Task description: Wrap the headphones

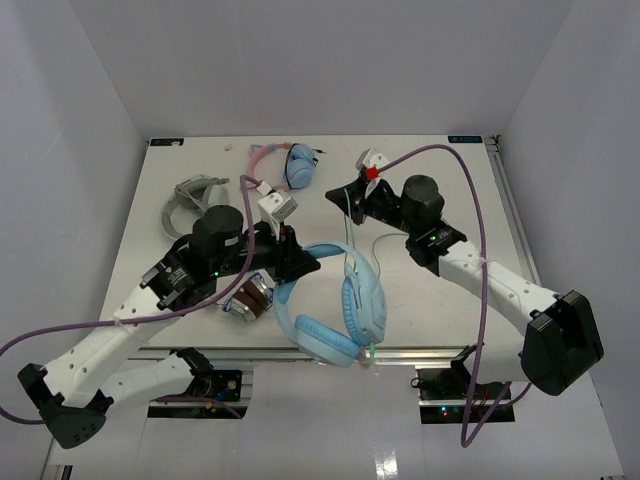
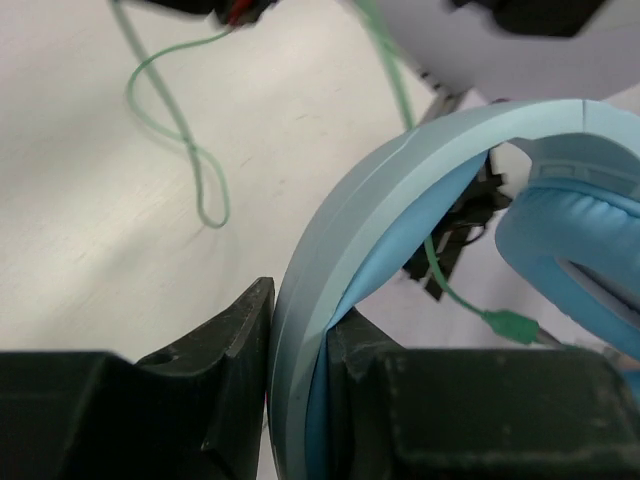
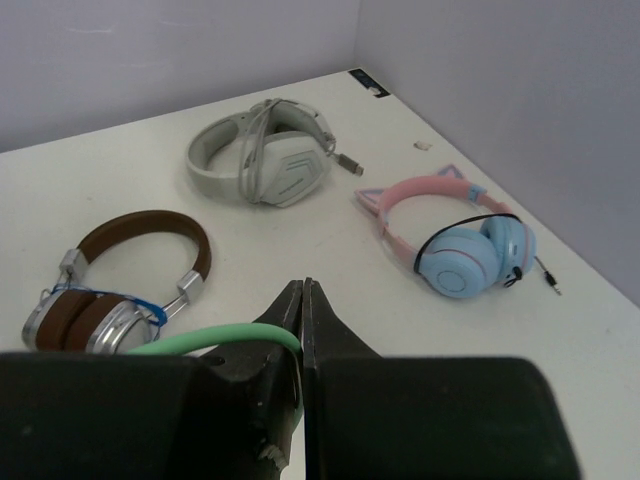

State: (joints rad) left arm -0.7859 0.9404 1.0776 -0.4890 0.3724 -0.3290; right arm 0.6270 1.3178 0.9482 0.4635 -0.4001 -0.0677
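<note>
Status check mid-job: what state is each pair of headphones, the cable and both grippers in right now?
headphones: held by the headband, not yet wrapped.
cable: unwrapped, in loose loops, one stretch pinched.
left gripper: shut on the headphones.
right gripper: shut on the cable.
grey pair: lying flat, clear of both grippers.
pink cat-ear pair: lying flat, not held.
brown pair: lying flat, not held.

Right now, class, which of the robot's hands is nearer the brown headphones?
Left. The left hand grips the blue headband just beside the brown headphones; the right hand pinches the green cable farther back and to the right.
</note>
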